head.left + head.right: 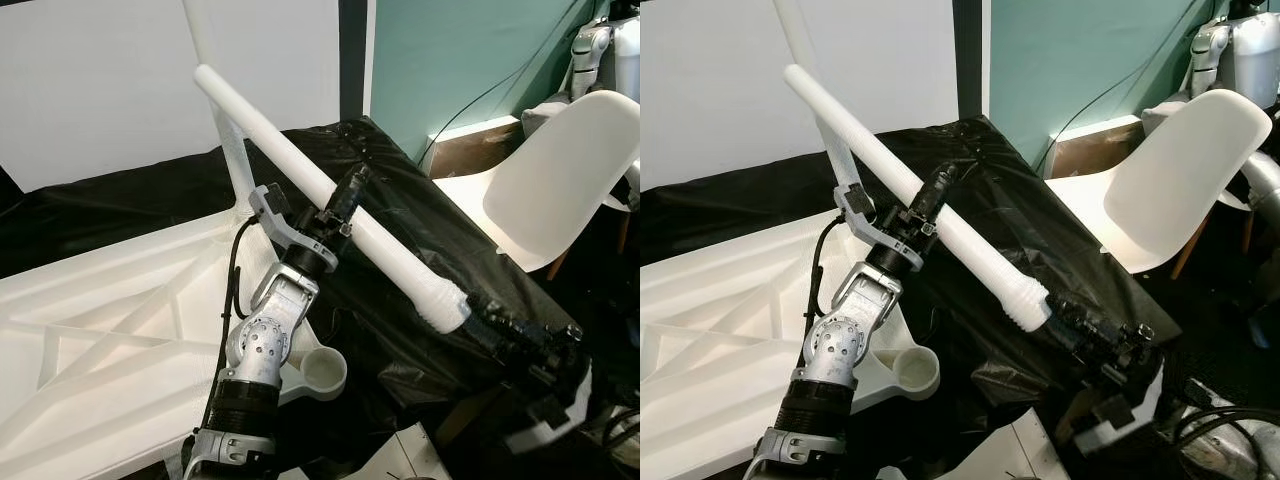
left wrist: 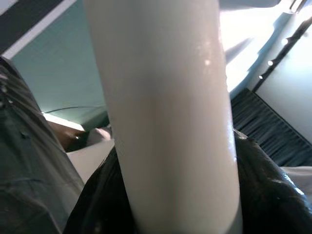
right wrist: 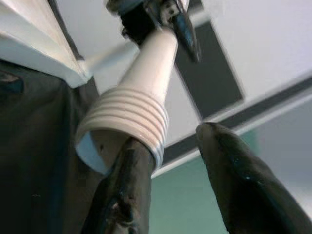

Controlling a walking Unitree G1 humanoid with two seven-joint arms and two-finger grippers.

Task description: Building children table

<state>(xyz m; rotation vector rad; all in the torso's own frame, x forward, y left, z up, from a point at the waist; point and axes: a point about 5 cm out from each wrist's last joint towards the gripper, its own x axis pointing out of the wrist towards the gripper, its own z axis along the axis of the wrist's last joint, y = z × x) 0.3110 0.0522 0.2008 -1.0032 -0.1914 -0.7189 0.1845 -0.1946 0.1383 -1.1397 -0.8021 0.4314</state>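
Clamping mid-shaft with the left gripper (image 1: 340, 208), right gripper (image 3: 165, 161) fingers apart at the table leg (image 1: 330, 195)'s threaded end, risking slip from misaligned socket (image 1: 322, 372).

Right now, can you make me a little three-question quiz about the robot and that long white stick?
1. True or false: the left pincer grips the white table leg near its middle.
2. Which end of the leg is at the right pincer? A) the smooth end B) the ridged, threaded end C) neither end
3. Fill in: the leg hangs tilted over a ____ plastic sheet, with the white tabletop lying underside up beside it.

Key
1. True. Its fingers clamp the leg about halfway along.
2. B. One right finger pokes into the open ridged end, the other stands outside it.
3. Black.
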